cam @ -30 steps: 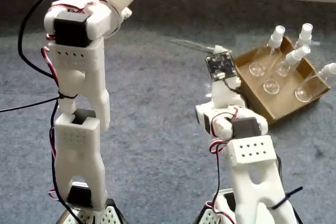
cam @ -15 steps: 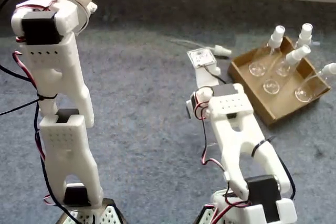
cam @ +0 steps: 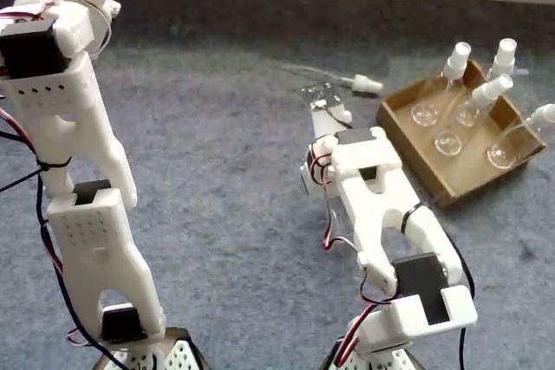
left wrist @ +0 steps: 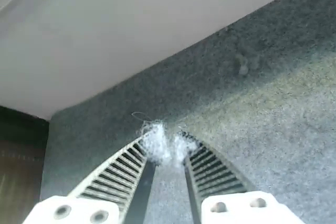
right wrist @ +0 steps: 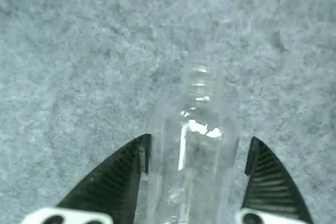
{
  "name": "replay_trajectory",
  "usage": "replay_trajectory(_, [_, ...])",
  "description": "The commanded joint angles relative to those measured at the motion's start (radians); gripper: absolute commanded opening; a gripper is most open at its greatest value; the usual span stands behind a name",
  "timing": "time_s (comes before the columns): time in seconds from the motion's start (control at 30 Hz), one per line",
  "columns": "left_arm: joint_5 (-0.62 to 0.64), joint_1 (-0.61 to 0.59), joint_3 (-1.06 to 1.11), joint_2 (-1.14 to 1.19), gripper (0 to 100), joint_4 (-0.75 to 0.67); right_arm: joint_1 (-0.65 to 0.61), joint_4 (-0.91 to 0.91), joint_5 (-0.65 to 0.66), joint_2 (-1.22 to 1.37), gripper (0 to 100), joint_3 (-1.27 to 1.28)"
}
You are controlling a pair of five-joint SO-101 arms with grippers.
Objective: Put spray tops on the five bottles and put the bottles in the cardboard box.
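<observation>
A clear bottle (right wrist: pixel 199 108) with no top lies on the grey carpet, its threaded neck pointing away from my right wrist. My right gripper (right wrist: pixel 197 142) is open, one jaw on each side of the bottle's body. In the high view that right gripper (cam: pixel 323 108) is low on the carpet, just short of a loose spray top (cam: pixel 364 84) whose thin tube trails to the left. The cardboard box (cam: pixel 414 155) at the right holds several bottles (cam: pixel 451 75) with spray tops on. My left gripper (left wrist: pixel 165 148) is raised high, shut, with only a bit of white fluff at its tips.
The left arm (cam: pixel 74 145) stands tall along the left side of the table. A pale wall (left wrist: pixel 131 30) borders the far edge of the carpet. Open carpet (cam: pixel 225 153) lies between the two arms.
The right arm has stretched forward and dropped low, bringing its gripper down around the bottle. The left arm has swung further left.
</observation>
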Motion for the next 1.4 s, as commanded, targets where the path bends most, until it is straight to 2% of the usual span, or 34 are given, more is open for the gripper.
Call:
replay_trajectory(0.0, [0.055, -0.03, -0.033, -0.018, 1, 0.006, -0.008, 0.048, 0.002, -0.079, 26.2, -0.077])
replay_trajectory(0.2, [0.069, -0.035, -0.031, -0.085, 1, 0.008, -0.007, 0.194, 0.005, -0.156, 36.8, -0.186])
replay_trajectory(0.3, [0.069, -0.035, -0.022, -0.162, 1, 0.009, -0.007, 0.229, 0.101, -0.177, 36.8, -0.229])
replay_trajectory(0.4, [0.089, -0.036, 0.099, -0.257, 1, 0.012, -0.007, 0.232, 0.161, -0.177, 36.8, -0.294])
replay_trajectory(0.6, [0.15, -0.025, 0.627, -0.542, 1, 0.012, -0.002, 0.229, 0.164, -0.077, 36.8, -0.487])
replay_trajectory(0.9, [0.163, 0.059, 1.316, -0.92, 1, -0.035, 0.039, 0.107, 0.169, 0.298, 36.8, -0.797])
replay_trajectory(1.2, [0.164, 0.058, 1.91, -1.26, 1, -0.354, 0.159, 0.077, 0.169, 0.697, 36.8, -1.202])
replay_trajectory(1.37, [0.164, 0.076, 2.21, -1.509, 1, -0.528, 0.174, 0.084, 0.204, 0.888, 36.8, -1.477])
